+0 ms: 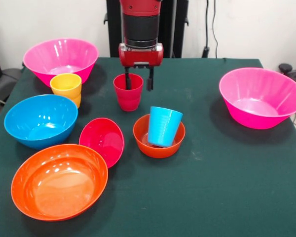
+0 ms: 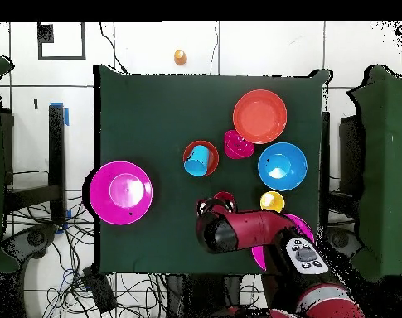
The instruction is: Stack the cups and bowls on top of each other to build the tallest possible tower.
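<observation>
— Why is our gripper (image 1: 138,79) at the red cup (image 1: 128,92)?

— One finger is inside the rim, the other outside beside it; we judge the wall straddled but can't tell if it's pinched. Near the red cup, the blue cup (image 1: 163,126) sits in the small orange bowl (image 1: 158,145).

— The surface?

— Dark green table (image 1: 227,177), white wall behind.

Gripper (image 1: 138,79) is down over the red cup (image 1: 128,92), one finger inside its rim, the other outside. Blue cup (image 1: 164,126) leans in the small orange bowl (image 1: 159,142). Yellow cup (image 1: 66,85) sits just beside the blue bowl (image 1: 40,120).
</observation>
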`<action>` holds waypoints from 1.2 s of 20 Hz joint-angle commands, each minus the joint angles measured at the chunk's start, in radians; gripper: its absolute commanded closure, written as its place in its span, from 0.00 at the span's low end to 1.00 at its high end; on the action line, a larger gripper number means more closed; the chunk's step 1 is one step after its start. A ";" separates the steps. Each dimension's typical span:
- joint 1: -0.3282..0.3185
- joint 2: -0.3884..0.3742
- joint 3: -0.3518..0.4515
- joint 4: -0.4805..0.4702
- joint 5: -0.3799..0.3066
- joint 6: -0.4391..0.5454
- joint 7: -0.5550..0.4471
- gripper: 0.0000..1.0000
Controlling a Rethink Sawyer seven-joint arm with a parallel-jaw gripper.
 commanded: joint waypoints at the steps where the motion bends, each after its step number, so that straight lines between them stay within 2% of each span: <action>1: 0.016 0.021 0.010 0.023 -0.010 -0.013 0.102 0.00; 10: 0.013 0.025 0.014 0.023 -0.011 -0.003 0.089 0.00; 11: 0.009 0.025 0.019 0.024 -0.014 0.007 0.081 1.00; 20: 0.003 0.026 0.025 0.029 -0.010 0.021 0.078 1.00; 22: 0.008 0.017 0.023 0.024 -0.008 -0.007 0.091 1.00; 24: 0.011 0.001 0.021 0.025 -0.003 0.022 0.083 1.00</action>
